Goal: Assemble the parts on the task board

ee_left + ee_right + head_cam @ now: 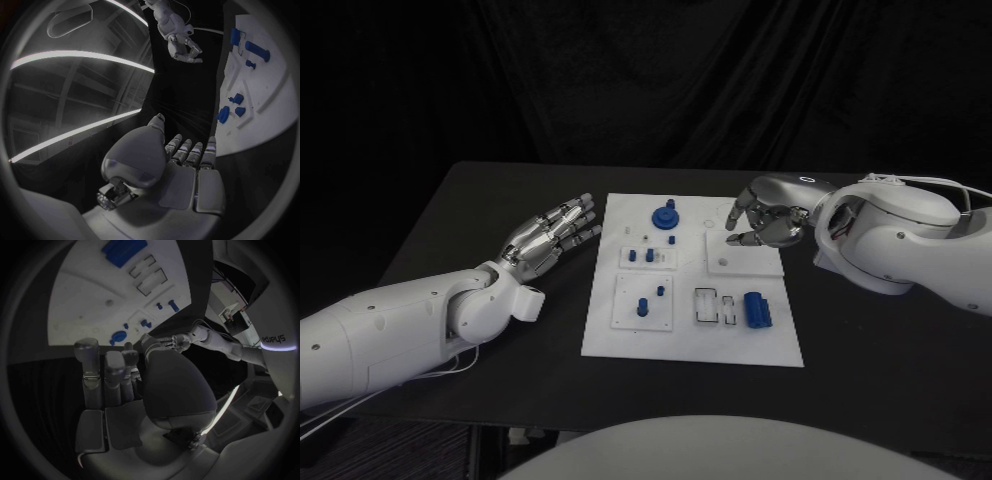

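Observation:
The white task board (689, 335) lies in the middle of the black table. On it stand a blue gear-like part (666, 216), small blue pegs (642, 257) and another peg (643, 306). A blue cylinder (756, 309) lies near its right edge. My left hand (553, 235) hovers just left of the board with fingers stretched out and apart, holding nothing. My right hand (764, 220) hangs over the board's far right corner, fingers bent downward and nothing visible in them. In the right wrist view its fingers (112, 365) point toward the board (81, 300).
Two empty rectangular slots (713, 305) sit beside the cylinder. A raised white square plate (740, 262) lies under the right hand. Bare black table (877, 340) runs along both sides of the board and in front of it.

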### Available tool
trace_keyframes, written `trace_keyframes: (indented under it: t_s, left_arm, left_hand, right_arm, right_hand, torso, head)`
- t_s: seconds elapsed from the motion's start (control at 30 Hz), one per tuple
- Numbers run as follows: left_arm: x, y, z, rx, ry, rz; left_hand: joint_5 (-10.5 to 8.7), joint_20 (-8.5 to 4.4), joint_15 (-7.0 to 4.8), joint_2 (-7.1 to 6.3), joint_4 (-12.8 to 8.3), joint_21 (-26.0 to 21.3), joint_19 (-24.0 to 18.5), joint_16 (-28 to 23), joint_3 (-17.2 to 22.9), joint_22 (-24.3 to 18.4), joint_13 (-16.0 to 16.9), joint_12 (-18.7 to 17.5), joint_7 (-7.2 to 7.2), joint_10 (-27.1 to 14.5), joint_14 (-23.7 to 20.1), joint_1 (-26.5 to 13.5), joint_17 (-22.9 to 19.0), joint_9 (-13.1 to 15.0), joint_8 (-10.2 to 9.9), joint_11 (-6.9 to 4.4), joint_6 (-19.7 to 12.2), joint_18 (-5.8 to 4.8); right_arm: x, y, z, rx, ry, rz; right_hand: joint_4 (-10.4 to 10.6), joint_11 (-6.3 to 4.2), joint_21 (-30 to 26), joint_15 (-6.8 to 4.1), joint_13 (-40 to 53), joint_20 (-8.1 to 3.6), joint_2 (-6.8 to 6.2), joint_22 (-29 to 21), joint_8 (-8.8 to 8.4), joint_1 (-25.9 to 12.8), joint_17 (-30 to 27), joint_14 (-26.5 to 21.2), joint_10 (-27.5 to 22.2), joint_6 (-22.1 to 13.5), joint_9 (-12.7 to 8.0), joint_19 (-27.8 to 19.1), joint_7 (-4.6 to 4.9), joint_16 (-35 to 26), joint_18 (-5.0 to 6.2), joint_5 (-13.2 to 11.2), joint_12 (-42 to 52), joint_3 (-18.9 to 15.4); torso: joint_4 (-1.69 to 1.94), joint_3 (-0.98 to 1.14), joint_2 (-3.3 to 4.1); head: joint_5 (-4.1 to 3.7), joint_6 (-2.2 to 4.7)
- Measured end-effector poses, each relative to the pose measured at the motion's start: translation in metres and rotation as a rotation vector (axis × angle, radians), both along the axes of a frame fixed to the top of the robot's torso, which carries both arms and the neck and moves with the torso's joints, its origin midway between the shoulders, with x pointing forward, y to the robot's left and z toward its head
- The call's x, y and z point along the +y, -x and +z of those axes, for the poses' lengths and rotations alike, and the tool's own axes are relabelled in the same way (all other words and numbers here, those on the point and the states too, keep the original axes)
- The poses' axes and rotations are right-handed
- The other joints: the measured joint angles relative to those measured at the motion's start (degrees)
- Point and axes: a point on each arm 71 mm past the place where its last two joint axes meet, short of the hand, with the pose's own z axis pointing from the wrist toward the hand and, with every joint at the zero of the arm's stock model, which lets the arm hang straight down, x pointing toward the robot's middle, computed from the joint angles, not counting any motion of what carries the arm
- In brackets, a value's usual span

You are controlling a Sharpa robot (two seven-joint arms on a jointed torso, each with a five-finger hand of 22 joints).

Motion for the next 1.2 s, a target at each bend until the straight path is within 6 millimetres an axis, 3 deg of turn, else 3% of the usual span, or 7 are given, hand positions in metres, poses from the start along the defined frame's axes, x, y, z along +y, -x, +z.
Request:
trace_keyframes:
  t_s: [0.1, 0.2, 0.37, 0.47, 0.6, 0.87, 1.2]
  left_arm:
    - [0.001, 0.000, 0.000, 0.000, -0.001, 0.002]
    - [0.001, 0.000, 0.000, 0.000, -0.001, 0.002]
    - [0.002, 0.001, 0.000, 0.000, -0.001, 0.003]
    - [0.002, 0.001, 0.000, 0.000, -0.002, 0.004]
    - [0.002, 0.001, 0.000, 0.001, -0.002, 0.004]
    - [0.002, 0.001, 0.000, 0.001, -0.002, 0.004]
    - [0.003, 0.001, 0.000, 0.001, -0.002, 0.005]
  left_hand:
    - [0.00, 0.00, 0.00, 0.00, 0.00, 0.00, 0.00, 0.00, 0.00, 0.00, 0.00, 0.00, 0.00, 0.00, 0.00, 0.00, 0.00, 0.00, 0.00, 0.00, 0.00, 0.00]
    - [0.00, 0.00, 0.00, 0.00, 0.00, 0.00, 0.00, 0.00, 0.00, 0.00, 0.00, 0.00, 0.00, 0.00, 0.00, 0.00, 0.00, 0.00, 0.00, 0.00, 0.00, 0.00]
    - [0.00, 0.00, 0.00, 0.00, 0.00, 0.00, 0.00, 0.00, 0.00, 0.00, 0.00, 0.00, 0.00, 0.00, 0.00, 0.00, 0.00, 0.00, 0.00, 0.00, 0.00, 0.00]
    - [0.00, 0.00, 0.00, 0.00, 0.00, 0.00, 0.00, 0.00, 0.00, 0.00, 0.01, 0.00, 0.00, 0.00, 0.00, 0.00, 0.00, 0.00, 0.00, 0.00, 0.00, 0.00]
    - [0.00, 0.00, 0.00, 0.00, 0.00, 0.00, 0.00, 0.00, 0.00, 0.00, 0.01, 0.00, 0.00, 0.00, 0.00, 0.00, 0.00, 0.00, 0.00, 0.00, 0.00, 0.00]
    - [0.00, 0.00, 0.00, 0.00, 0.00, 0.00, 0.00, 0.00, 0.00, 0.01, 0.01, 0.00, 0.00, 0.00, 0.00, 0.00, 0.00, 0.00, 0.00, 0.00, 0.00, 0.00]
    - [0.27, 0.00, 0.00, 0.00, -0.16, 0.00, 0.00, 0.00, 0.16, -0.06, 0.01, 0.00, 0.00, 0.00, 0.00, 0.00, 0.00, 0.00, 0.00, 0.00, 0.00, 0.00]
  right_arm:
    - [-0.014, 0.005, -0.013, 0.100, 0.019, -0.072]
    - [-0.023, 0.013, -0.029, 0.182, 0.049, -0.125]
    - [-0.028, 0.020, -0.043, 0.245, 0.094, -0.173]
    - [-0.027, 0.023, -0.048, 0.261, 0.111, -0.189]
    - [-0.026, 0.026, -0.051, 0.268, 0.133, -0.202]
    - [-0.020, 0.030, -0.054, 0.255, 0.168, -0.198]
    - [-0.014, 0.034, -0.063, 0.256, 0.193, -0.186]
  right_hand:
    - [-0.09, -0.08, 6.50, -0.16, 11.22, -0.22, 0.23, 0.00, 0.92, -2.66, 8.76, 3.21, 6.02, 0.12, 1.16, 2.78, -0.12, 8.42, -0.14, -0.68, 8.98, -1.56]
    - [0.10, -0.78, 17.34, -0.67, 16.73, -0.95, 0.58, 0.00, 2.93, -6.19, 11.08, 4.00, 13.86, 0.21, 3.50, 6.62, -0.86, 16.87, -2.30, -1.11, 20.02, -3.36]
    - [0.56, -1.30, 28.94, -1.58, 17.09, -1.64, 1.73, -0.01, 8.54, -13.79, 11.21, 3.95, 14.80, -0.48, 9.98, 7.72, -2.12, 21.54, -4.11, -1.11, 23.39, -4.64]
    - [0.56, -1.65, 32.30, -1.66, 17.09, -1.85, 1.79, -0.01, 11.06, -15.98, 11.20, 4.04, 14.90, -0.19, 12.95, 7.70, -2.50, 21.82, -4.11, -1.11, 23.39, -4.64]
    - [0.56, -1.75, 36.55, -2.13, 17.09, -2.25, 2.03, -0.01, 13.49, -18.41, 11.20, 4.00, 14.82, 0.30, 16.45, 7.67, -2.99, 22.09, -5.43, -1.40, 23.39, -4.63]
    - [0.39, -1.74, 38.81, -2.53, 17.08, -2.69, 1.64, -0.01, 13.51, -18.31, 11.19, 3.99, 14.81, 0.50, 18.07, 7.64, -3.18, 22.08, -5.41, -2.27, 23.38, -3.81]
    - [-0.31, -1.73, 39.11, -2.93, 17.07, -2.96, 1.37, -0.02, 12.51, -16.18, 11.19, 3.99, 14.80, 0.51, 18.78, 7.78, -3.19, 22.08, -5.41, -1.54, 23.38, -2.79]
  torso:
    - [-0.02, -0.06, -0.01]
    - [-0.13, -0.18, -0.03]
    - [-0.20, -0.29, 0.04]
    - [-0.31, -0.28, 0.12]
    - [-0.35, -0.18, 0.14]
    - [-0.23, 0.00, 0.14]
    - [-0.24, -0.14, 0.11]
  head:
    - [-0.70, 0.00]
    - [-1.43, 0.00]
    - [-2.69, 0.00]
    - [-3.53, 0.00]
    - [-4.89, 0.00]
    - [-6.80, 0.00]
    - [-6.98, 0.00]
